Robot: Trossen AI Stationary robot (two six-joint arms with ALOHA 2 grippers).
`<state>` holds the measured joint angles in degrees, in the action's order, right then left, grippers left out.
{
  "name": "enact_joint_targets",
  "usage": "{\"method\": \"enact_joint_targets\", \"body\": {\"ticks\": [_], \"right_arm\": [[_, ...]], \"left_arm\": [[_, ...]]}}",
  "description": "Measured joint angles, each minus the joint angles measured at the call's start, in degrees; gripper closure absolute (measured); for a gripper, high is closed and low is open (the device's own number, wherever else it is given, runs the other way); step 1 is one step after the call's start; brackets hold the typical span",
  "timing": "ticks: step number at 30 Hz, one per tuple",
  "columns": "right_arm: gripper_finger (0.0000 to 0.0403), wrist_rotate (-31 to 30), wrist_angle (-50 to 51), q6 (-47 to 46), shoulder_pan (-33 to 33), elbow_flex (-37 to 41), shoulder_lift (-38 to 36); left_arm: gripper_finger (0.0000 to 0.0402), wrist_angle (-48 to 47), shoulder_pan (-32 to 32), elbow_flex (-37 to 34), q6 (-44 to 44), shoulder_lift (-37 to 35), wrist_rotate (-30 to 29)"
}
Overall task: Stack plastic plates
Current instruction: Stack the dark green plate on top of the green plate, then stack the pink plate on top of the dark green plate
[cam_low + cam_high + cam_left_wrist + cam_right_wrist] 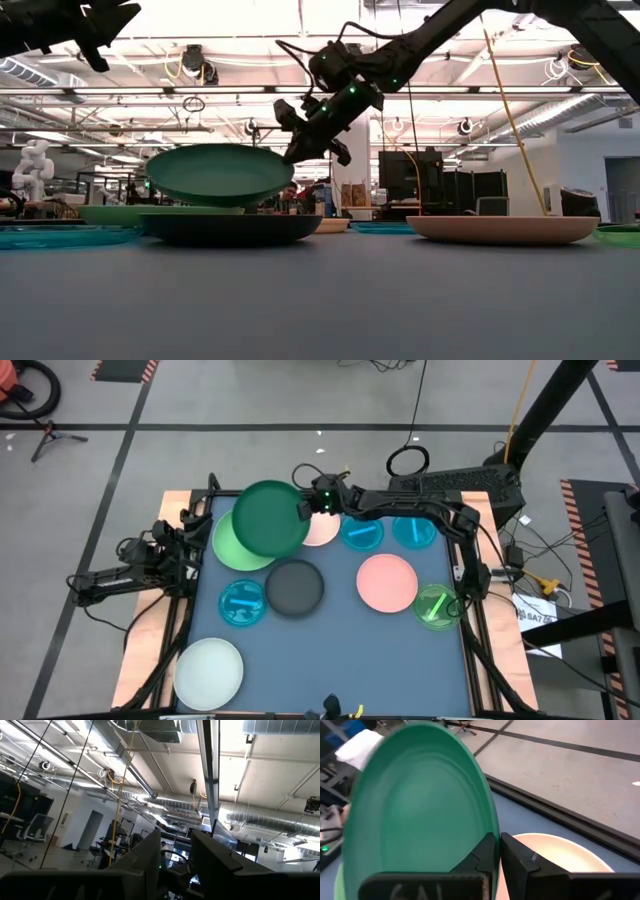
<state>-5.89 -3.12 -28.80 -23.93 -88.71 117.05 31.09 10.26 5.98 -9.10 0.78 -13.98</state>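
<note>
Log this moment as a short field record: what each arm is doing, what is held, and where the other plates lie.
right pincer: shut on the rim of the large dark green round plastic plate, held above the table
below it: large light green plastic plate, partly covered in the high view
left pincer: idle at the table's left edge
dark grey plate: middle of the blue table
pink plate: right of the grey one
white plate: near left corner
stack: not yet started

The place was a robotics lab or workshop in an industrial hall. Bare silver air ducts (260, 815) and pipes ran under the open ceiling, office chairs (35, 827) stood behind, and cables (535, 575) lay on the taped concrete floor (250, 400).
</note>
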Motion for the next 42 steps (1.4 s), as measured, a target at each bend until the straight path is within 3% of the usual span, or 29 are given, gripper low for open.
{"method": "enact_joint_targets", "body": {"ticks": [5,20,36,42], "right_arm": [[0.0373,0.09,-5.0,-0.39,1.42,0.0,0.0],[0.0269,-1.61,-6.96,-1.75,2.36,-0.04,0.0],[0.027,-1.38,-0.62,4.69,7.04,-0.04,0.0],[0.027,-1.43,7.37,5.26,10.1,-0.04,0.0]], "left_arm": [[0.0286,0.0,0.0,0.0,-0.02,0.02,0.02],[0.0286,-0.08,0.0,0.0,0.48,0.01,0.24],[0.0286,-1.84,0.0,0.0,1.59,0.01,0.22],[0.0286,-2.9,0.0,0.0,1.66,0.0,0.2]]}}
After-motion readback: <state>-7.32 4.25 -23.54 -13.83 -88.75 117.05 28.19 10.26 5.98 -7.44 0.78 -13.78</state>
